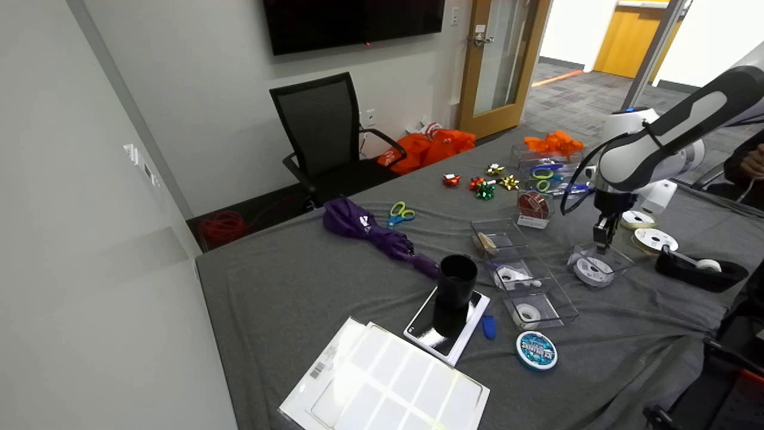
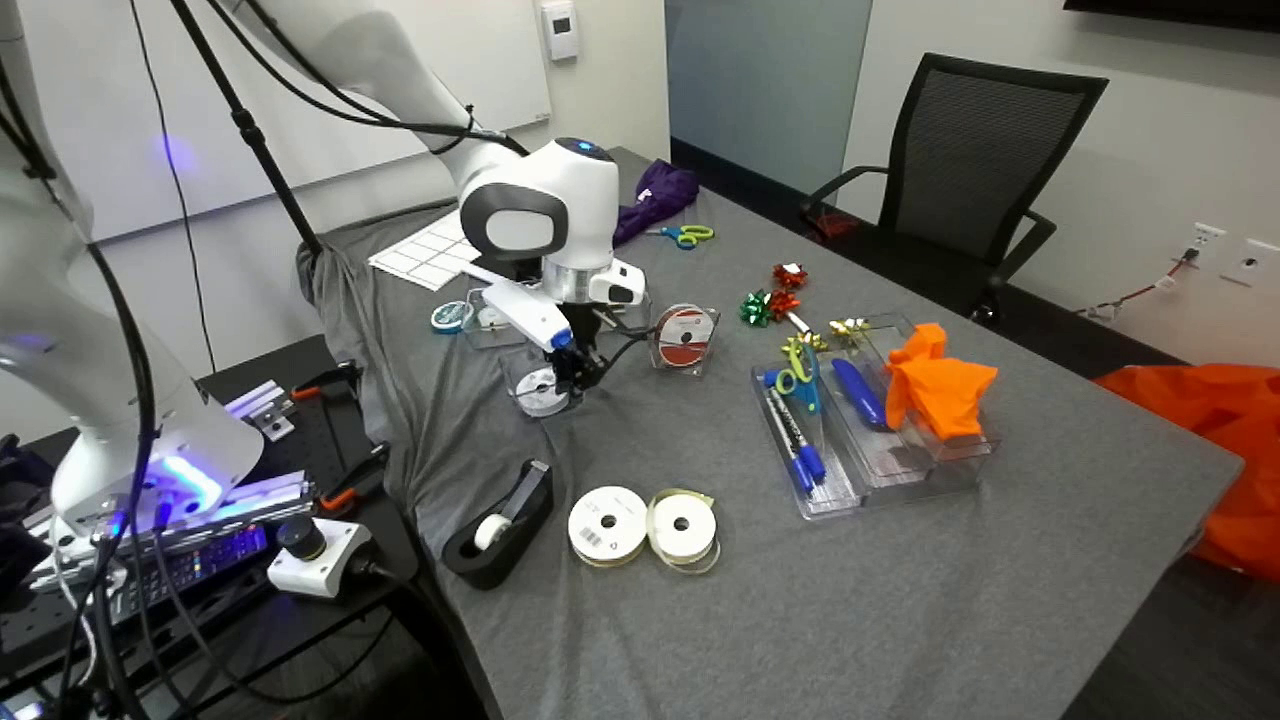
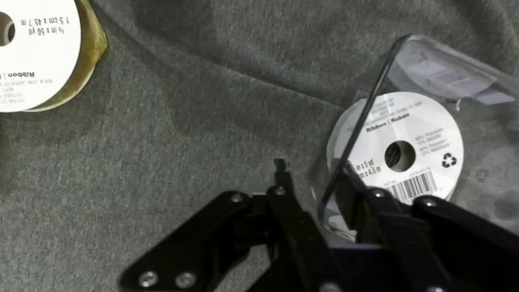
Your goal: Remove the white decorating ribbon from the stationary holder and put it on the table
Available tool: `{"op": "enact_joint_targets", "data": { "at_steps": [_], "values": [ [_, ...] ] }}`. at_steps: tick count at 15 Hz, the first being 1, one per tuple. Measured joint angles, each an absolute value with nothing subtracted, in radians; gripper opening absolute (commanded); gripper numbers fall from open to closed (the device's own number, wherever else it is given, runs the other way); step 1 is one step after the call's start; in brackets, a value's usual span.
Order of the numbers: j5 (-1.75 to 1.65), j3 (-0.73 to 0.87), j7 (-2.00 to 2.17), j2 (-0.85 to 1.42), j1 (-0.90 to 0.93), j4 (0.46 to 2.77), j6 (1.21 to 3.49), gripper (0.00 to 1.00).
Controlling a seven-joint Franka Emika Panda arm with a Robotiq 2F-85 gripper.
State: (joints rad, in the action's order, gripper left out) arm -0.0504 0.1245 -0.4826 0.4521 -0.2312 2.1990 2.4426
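- Furthest left in the wrist view, well apart from the gripper [image 3: 316,174], lies a gold ribbon spool [image 3: 44,52]; leave that one alone.
- Between it and the gripper, the grey-clothed bench [image 3: 190,150] looks a sensible place for the set-down.
- Next, the gripper itself stands parted, pinching nothing that I can make out: its outer fingertip [image 3: 286,178] is over the bench, while its inner fingertip [image 3: 352,192] shows against the clear holder [image 3: 367,108], whose rim crosses the gap.
- Closing here would probably catch the holder's wall, so I'd shift the gripper rightward until both tips are inside, then lower. How deep they are against the rim is hard to tell.
- Just right of the gripper, in that holder, sits the white ribbon spool [image 3: 399,127], printed face showing. Pinch its edge and lift slowly, straight up, lest the holder ride along.
- Above and to the right of the gripper in an exterior view, the arm [image 1: 632,158] reaches down, wrist bent so the gripper points almost straight at the holder.
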Motion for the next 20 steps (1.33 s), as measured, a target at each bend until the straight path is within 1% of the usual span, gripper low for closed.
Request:
{"op": "enact_joint_targets", "data": {
  "at_steps": [2,3,4,10,16,20],
  "values": [
    [-0.052,0.124,-0.483,0.452,-0.231,2.199,2.444,0.00],
    [-0.052,0.124,-0.483,0.450,-0.231,2.199,2.445,0.00],
    [-0.054,0.124,-0.483,0.445,-0.231,2.199,2.446,0.02],
    [-0.160,0.130,-0.469,0.347,-0.228,2.250,2.446,0.02],
    [-0.657,0.255,-0.057,0.261,-0.129,2.285,2.442,0.02],
    [-0.939,0.275,0.275,0.263,-0.082,2.273,2.373,0.02]
  ]
}}
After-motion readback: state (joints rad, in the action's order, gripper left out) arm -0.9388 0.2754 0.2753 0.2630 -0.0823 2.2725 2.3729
